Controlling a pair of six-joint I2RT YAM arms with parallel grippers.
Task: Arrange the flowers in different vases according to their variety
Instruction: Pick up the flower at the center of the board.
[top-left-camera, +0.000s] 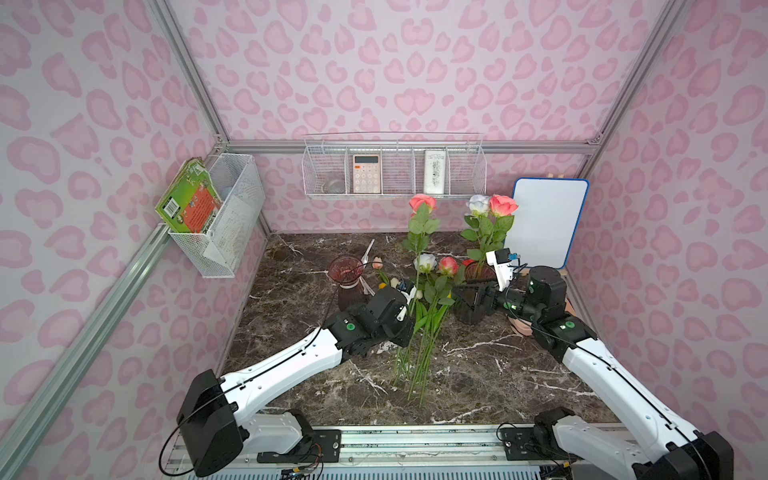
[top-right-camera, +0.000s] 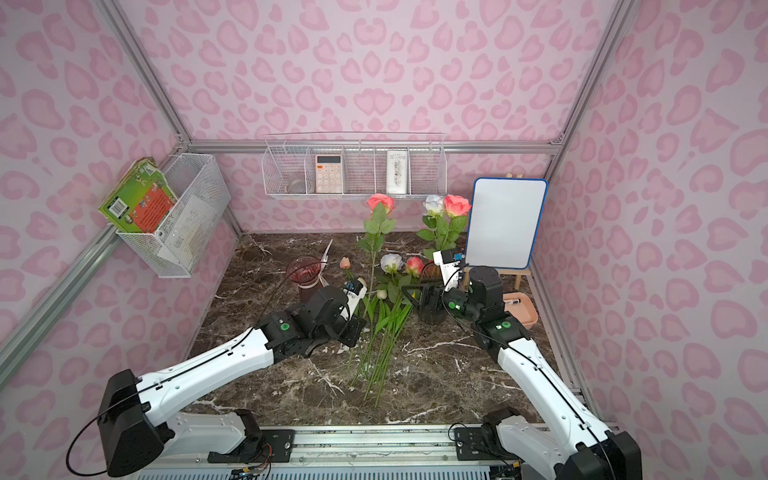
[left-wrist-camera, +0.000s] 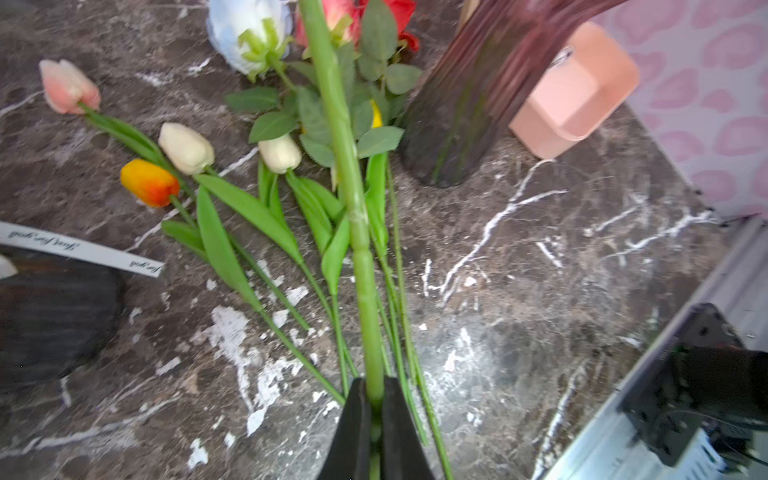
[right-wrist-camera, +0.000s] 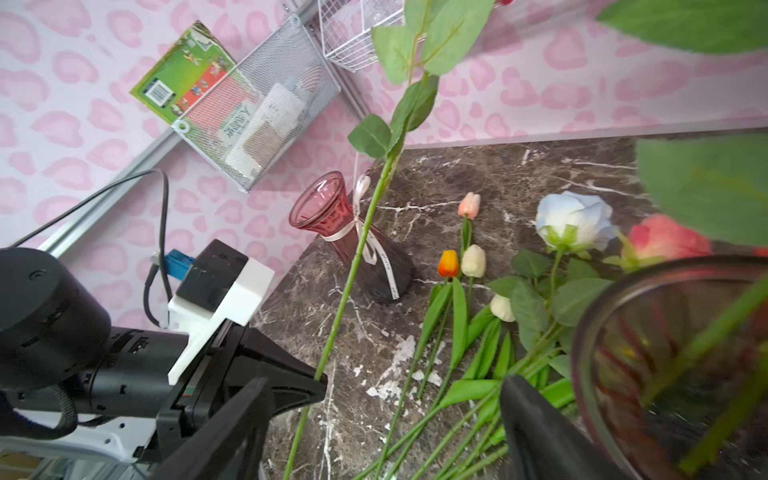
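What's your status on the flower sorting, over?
Left gripper shut on pink rose stem, head up. Right gripper open beside plain vase holding two roses. Ribboned vase empty; tulips, other roses on table. Right gripper may block plain vase.

Both top views: high, front, looking down over whole table (top-left-camera: 478, 374), near-identical. Left wrist view: close above the tulips (left-wrist-camera: 185, 147). Right wrist view: low, looking across same tulips toward side wall (right-wrist-camera: 62, 124).
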